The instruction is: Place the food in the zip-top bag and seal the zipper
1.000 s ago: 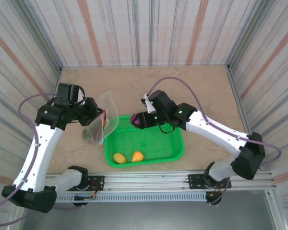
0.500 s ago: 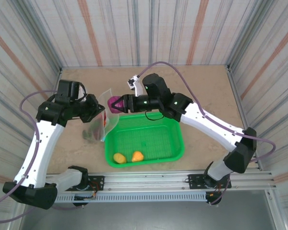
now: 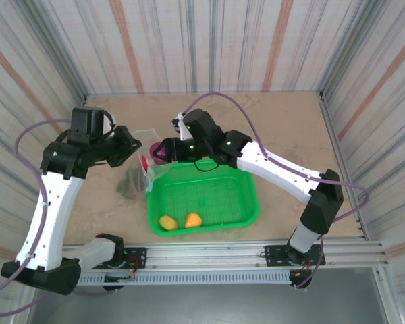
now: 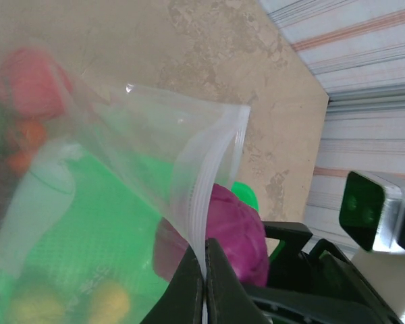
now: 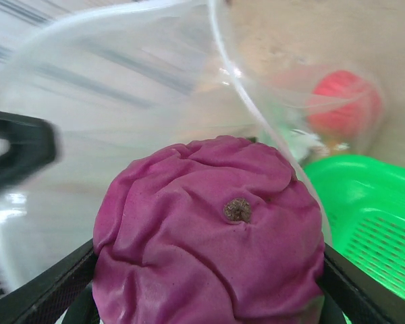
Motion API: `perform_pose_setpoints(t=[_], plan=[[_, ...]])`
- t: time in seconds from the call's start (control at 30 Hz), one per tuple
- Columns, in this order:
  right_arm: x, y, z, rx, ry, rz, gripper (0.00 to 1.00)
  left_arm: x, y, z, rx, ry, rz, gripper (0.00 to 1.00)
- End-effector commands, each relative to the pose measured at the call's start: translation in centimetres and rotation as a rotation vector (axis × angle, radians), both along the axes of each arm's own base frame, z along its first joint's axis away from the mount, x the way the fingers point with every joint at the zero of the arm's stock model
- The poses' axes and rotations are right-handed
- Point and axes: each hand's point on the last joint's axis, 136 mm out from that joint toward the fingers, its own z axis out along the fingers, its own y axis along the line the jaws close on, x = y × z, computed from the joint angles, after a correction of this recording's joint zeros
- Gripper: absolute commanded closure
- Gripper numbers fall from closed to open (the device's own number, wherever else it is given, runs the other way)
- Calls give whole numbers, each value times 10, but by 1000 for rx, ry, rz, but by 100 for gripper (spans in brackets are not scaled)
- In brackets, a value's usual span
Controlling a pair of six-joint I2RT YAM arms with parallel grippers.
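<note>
Right arm at the bag now. The right fingers (image 5: 354, 290) are clamped either side of a wrinkled purple toy cabbage (image 5: 212, 223), spread wide around it. The left fingers (image 4: 189, 283) are pressed together on the press-seal zipper strip (image 4: 216, 162), holding the clear crinkly zip-top bag (image 3: 138, 177) up off the tabletop (image 3: 270, 128) with its mouth turned toward the right arm.

Here's the relation that matters: the cabbage sits right at the bag's lip, the rim curving over it in the right wrist view. The opening lies straight ahead of the right fingers, toward the robot's left. Whether the cabbage has crossed the lip, I can't tell.

A red toy fruit (image 5: 344, 101) sits deep in the bag. A yellow piece (image 3: 167, 222) and an orange piece (image 3: 194, 220) wait in the green mesh basket (image 3: 253, 202), nearer the left arm's base. The next move looks like a short push inward, then release.
</note>
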Motion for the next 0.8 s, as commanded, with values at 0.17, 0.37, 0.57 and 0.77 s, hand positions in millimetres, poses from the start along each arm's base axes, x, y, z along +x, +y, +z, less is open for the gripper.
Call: perform_pose_setpoints(t=[0.17, 0.37, 0.57, 0.77], plan=[[5, 2, -24, -284, -100, -5, 34, -2, -4, -4, -1, -5, -26, 100], [1, 26, -18, -323, -133, 71, 30, -4, -2, -13, 20, 9, -20, 100], [-3, 30, -13, -330, -155, 98, 15, -5, 3, -12, 40, 5, -9, 100], [-1, 25, -7, -326, -166, 108, 13, -4, 6, -14, 57, 12, 5, 100]])
